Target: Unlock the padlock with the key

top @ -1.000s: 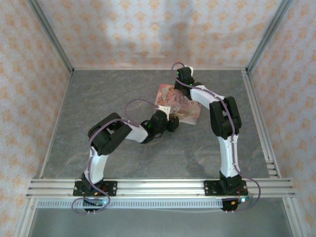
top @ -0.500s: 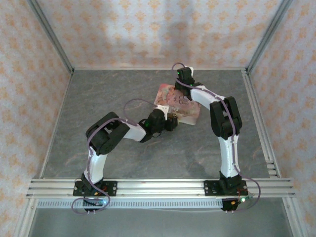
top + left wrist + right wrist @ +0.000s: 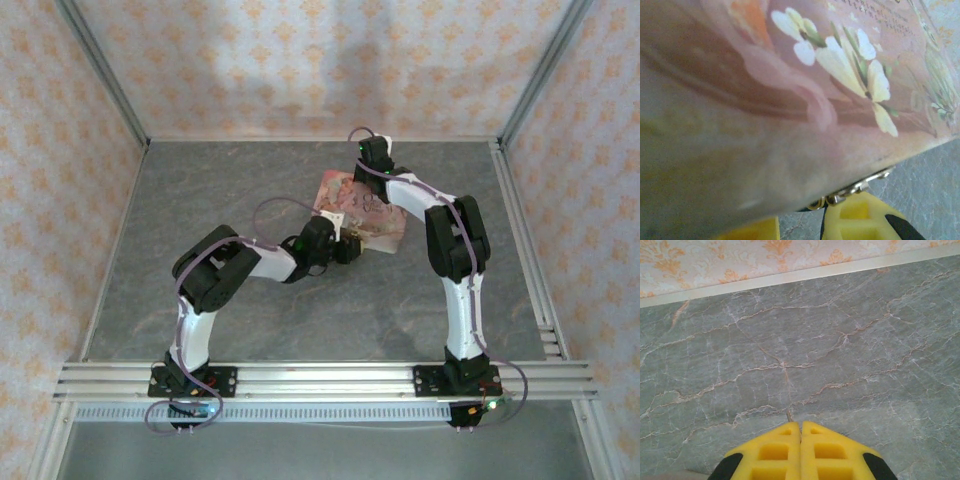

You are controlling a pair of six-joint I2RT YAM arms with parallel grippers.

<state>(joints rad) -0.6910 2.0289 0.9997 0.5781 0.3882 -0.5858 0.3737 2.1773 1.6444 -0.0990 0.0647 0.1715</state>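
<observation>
At the pink box's (image 3: 790, 100) clasp (image 3: 856, 188) the left gripper (image 3: 802, 225) stood narrow, hold unclear, while the right gripper (image 3: 800, 427) stood shut over the floor.

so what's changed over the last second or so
The left arm folded a little tighter, its elbow shifting left. The left gripper eased slightly left along the near edge of the pink box, staying right up against it. Nothing was visibly taken hold of or let go. The right gripper, shut, and the box stayed where they were.
</observation>
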